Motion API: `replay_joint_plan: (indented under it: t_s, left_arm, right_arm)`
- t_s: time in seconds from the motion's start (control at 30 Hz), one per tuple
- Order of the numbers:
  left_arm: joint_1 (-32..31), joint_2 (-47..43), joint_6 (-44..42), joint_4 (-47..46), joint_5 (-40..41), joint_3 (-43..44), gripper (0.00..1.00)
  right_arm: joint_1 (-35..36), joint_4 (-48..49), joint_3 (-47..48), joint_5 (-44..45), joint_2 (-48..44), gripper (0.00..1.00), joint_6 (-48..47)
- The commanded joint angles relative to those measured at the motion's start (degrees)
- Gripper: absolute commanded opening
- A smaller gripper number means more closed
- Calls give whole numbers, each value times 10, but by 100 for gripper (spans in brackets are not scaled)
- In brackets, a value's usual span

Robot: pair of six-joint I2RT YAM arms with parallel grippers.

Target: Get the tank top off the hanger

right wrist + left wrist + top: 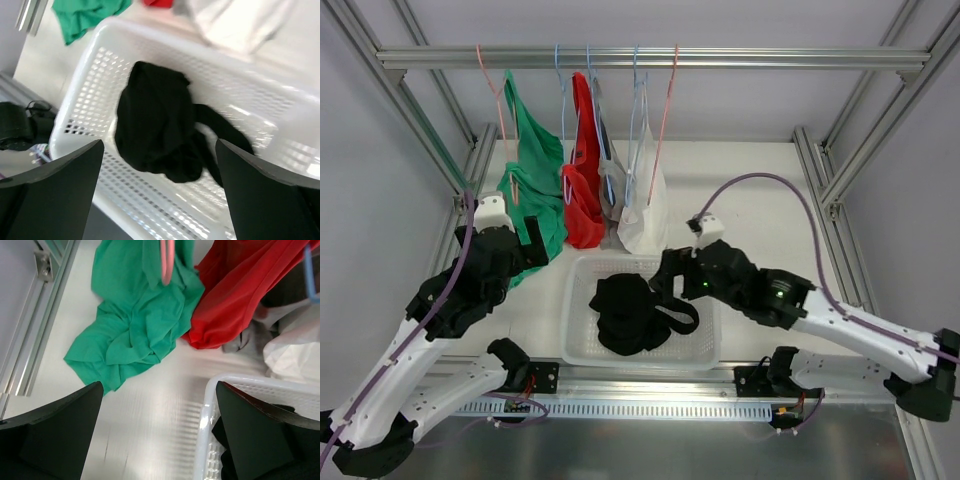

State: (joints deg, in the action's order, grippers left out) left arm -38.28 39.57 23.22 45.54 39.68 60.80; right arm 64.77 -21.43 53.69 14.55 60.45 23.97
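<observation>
Tank top lies crumpled in the white basket, its pink hanger hanging on the rail: done, I judge. Left end effector and right end effector gape empty.

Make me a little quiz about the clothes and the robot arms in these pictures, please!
1. True or false: the black tank top lies in the white basket.
2. Where along the rail does the green top hang? A) far left B) middle C) far right
3. Fill in the word: the right gripper is ____ (open or shut) above the basket.
Key: 1 true; 2 A; 3 open.
</observation>
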Motion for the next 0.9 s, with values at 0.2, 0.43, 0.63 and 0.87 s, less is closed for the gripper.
replay_joint_plan:
  t_s: [0.2,0.43,0.63,0.87]
  left_arm:
    - [23,-91,35,54,2,-73,99]
    - [23,-171,58,56,37,-108,99]
    - [23,-195,67,54,47,-114,99]
    - [62,-126,60,54,9,-106,99]
  right_arm:
    - [-198,-327,89,197,-218,100,-161]
    - [-269,-403,122,276,-280,99,-204]
    - [-269,-404,105,247,-314,99,-208]
    - [-269,-394,85,261,-318,100,-206]
